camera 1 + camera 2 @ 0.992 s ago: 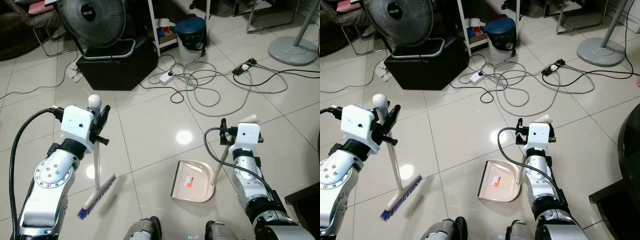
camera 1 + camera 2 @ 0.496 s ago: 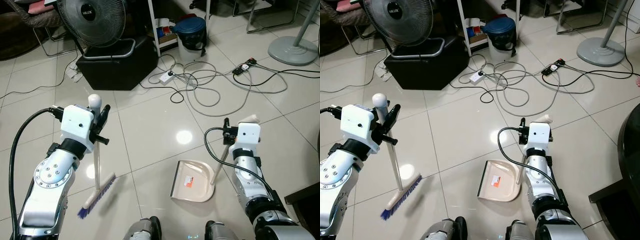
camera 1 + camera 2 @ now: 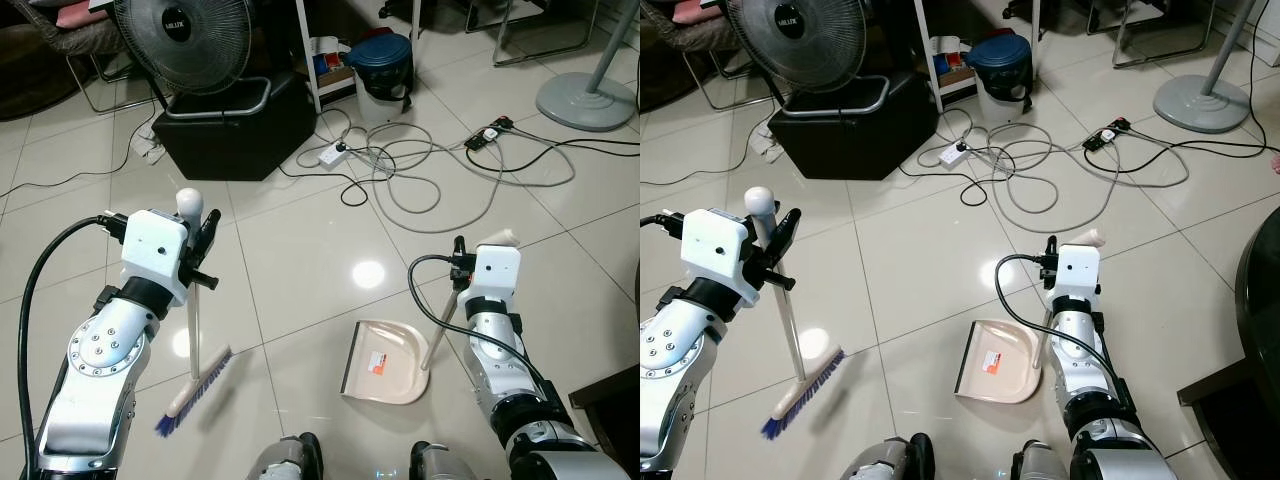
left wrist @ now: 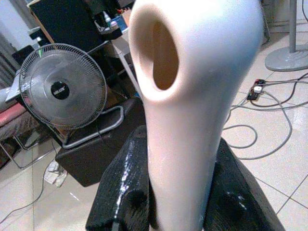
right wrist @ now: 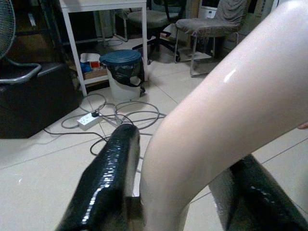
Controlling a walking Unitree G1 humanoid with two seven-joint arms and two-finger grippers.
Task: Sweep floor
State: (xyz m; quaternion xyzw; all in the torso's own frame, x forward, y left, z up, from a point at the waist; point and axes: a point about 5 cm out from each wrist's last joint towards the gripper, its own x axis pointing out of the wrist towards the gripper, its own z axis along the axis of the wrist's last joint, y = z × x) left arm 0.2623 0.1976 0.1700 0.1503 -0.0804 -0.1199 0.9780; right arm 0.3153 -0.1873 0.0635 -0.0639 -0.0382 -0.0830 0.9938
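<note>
R gripper (image 3: 457,262) holding still w/ dustpan (image 3: 385,362); cables (image 3: 420,170) ahead

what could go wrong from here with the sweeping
1. The loose cables and power strip lie on the floor just ahead; the broom might snag them if it sweeps forward.
2. The dustpan rests flat near the robot's feet, held by the right pincer; a step could likely kick it.
3. The left pincer grips the broom near its top, so control may be loose.
</note>
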